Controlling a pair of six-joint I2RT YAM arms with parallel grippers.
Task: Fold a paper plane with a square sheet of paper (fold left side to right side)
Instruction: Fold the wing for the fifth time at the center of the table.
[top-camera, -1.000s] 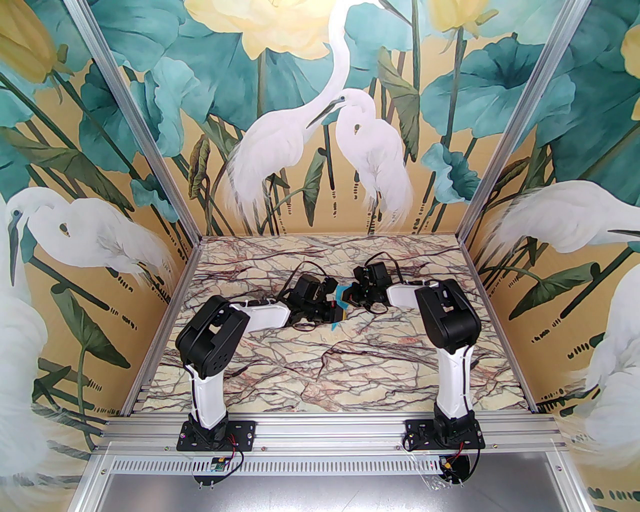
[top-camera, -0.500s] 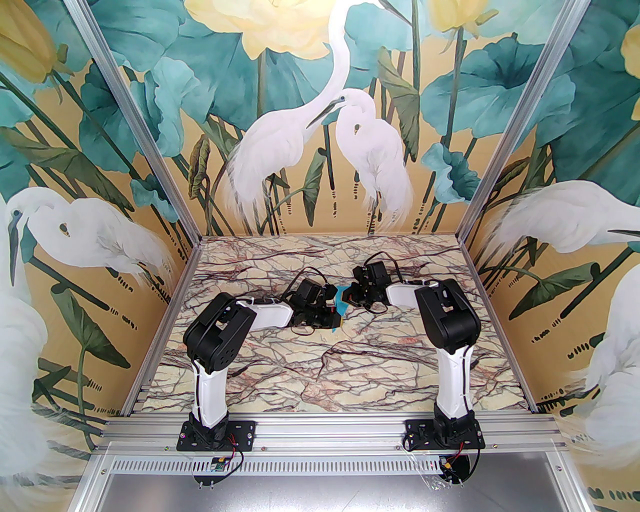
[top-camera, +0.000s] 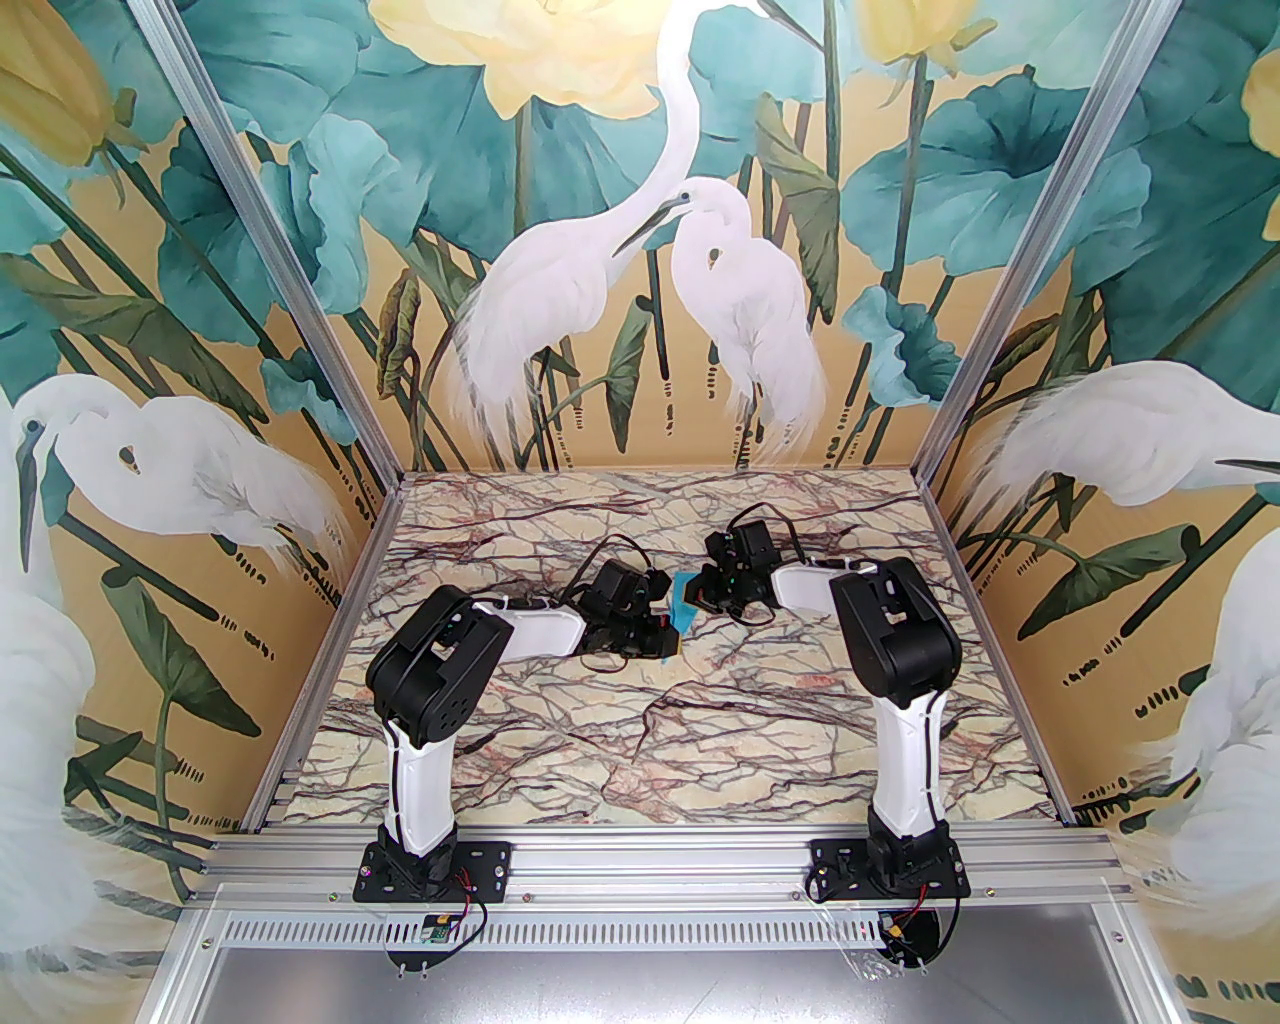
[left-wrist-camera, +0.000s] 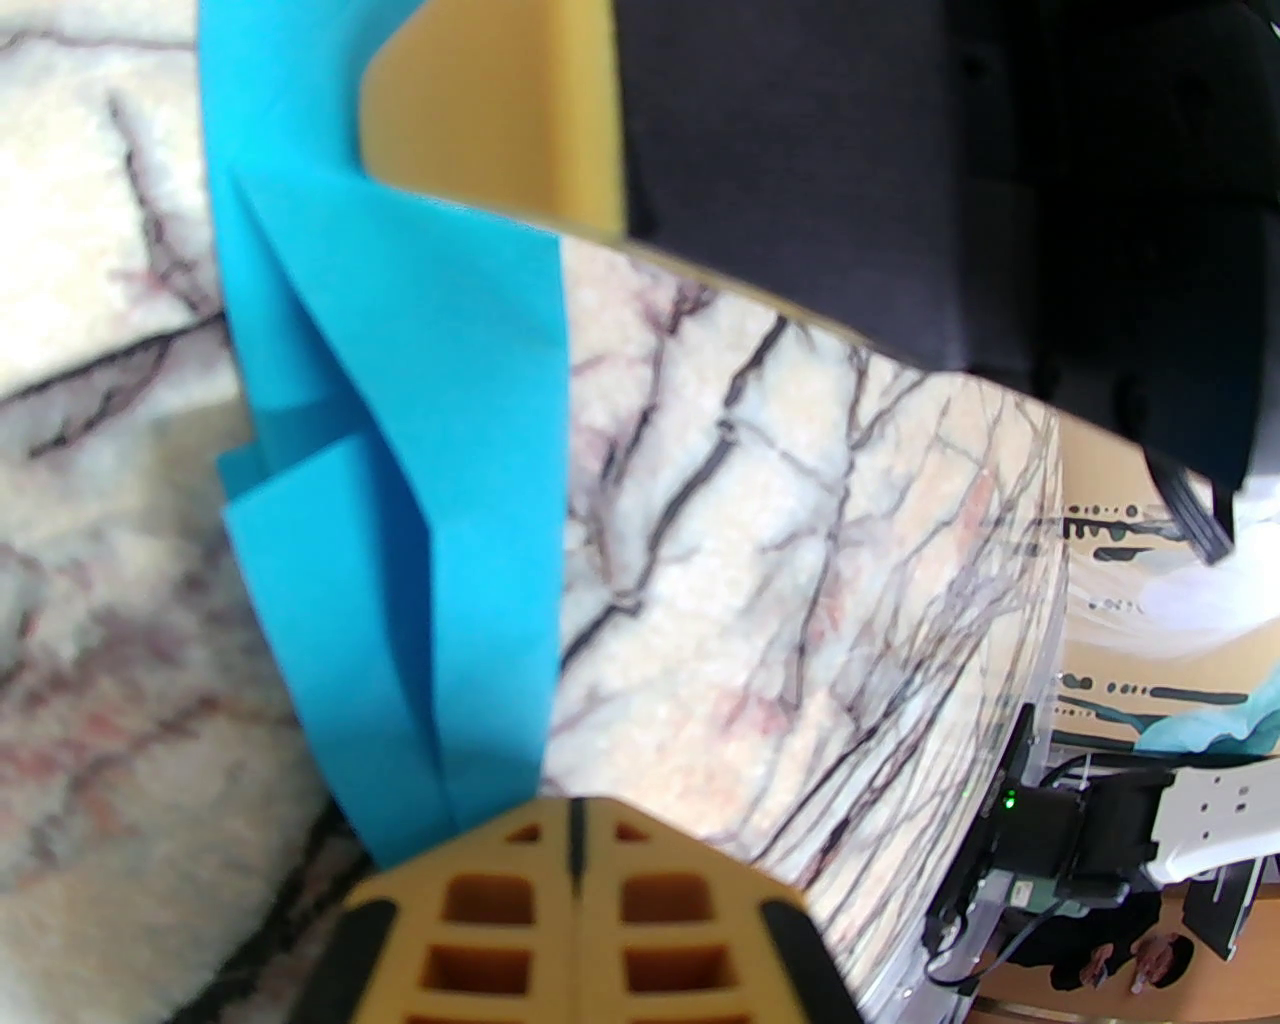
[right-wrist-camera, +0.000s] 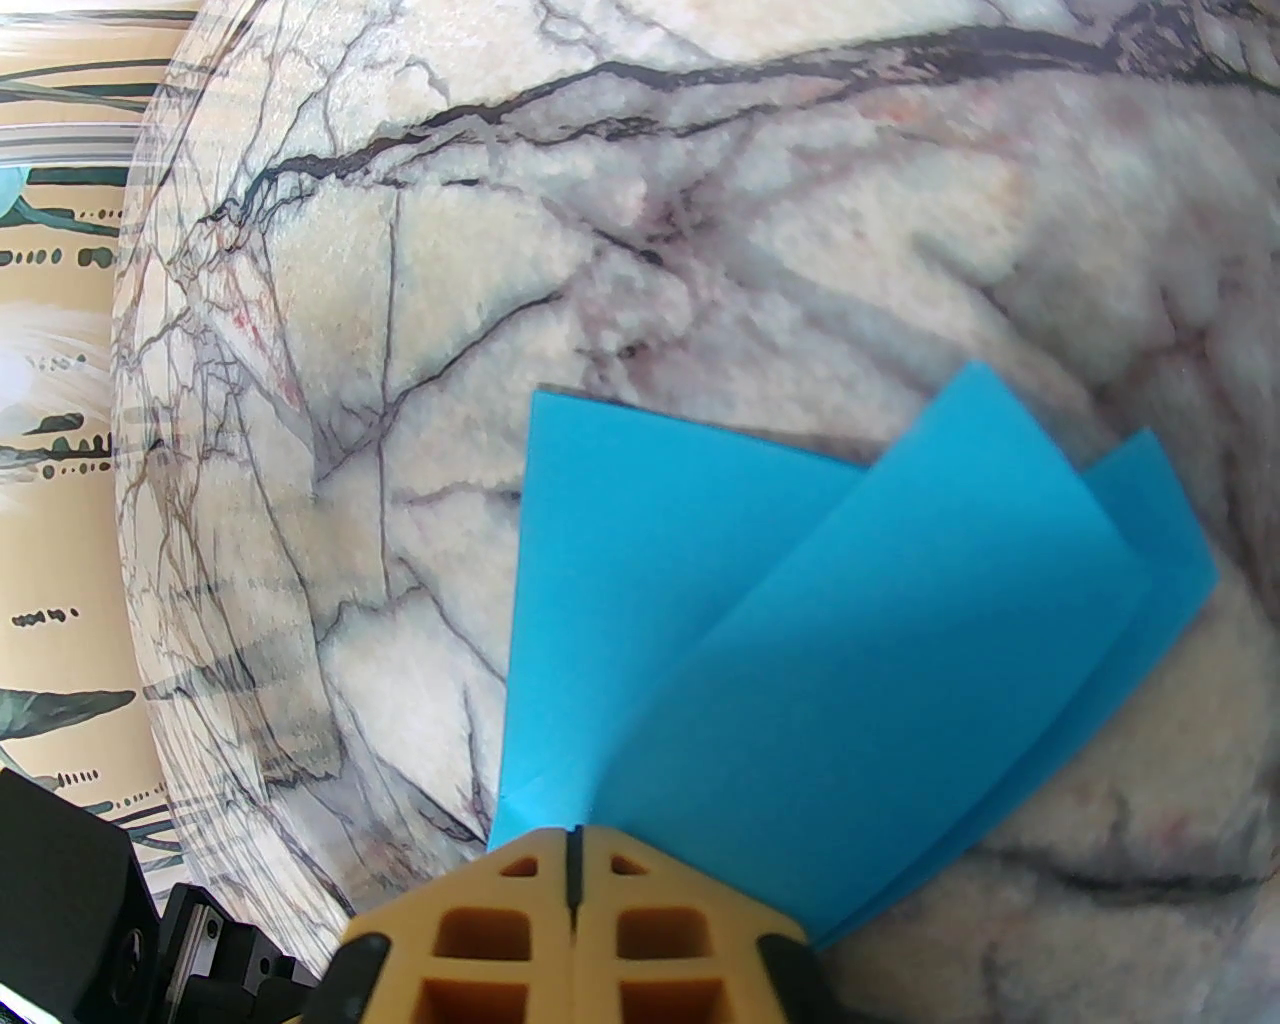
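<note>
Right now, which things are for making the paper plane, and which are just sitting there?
For the job:
- blue paper, partly folded
- left hand, pinching the paper
- right hand, pinching the paper

Just there:
- marble table
- walls painted with birds

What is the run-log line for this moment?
stage: mid-fold | left end effector: shut on paper | right end effector: shut on paper | paper: creased, layered flaps

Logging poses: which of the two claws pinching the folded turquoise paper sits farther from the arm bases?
The right claw; it meets the folded turquoise paper farther back than the left claw.
</note>
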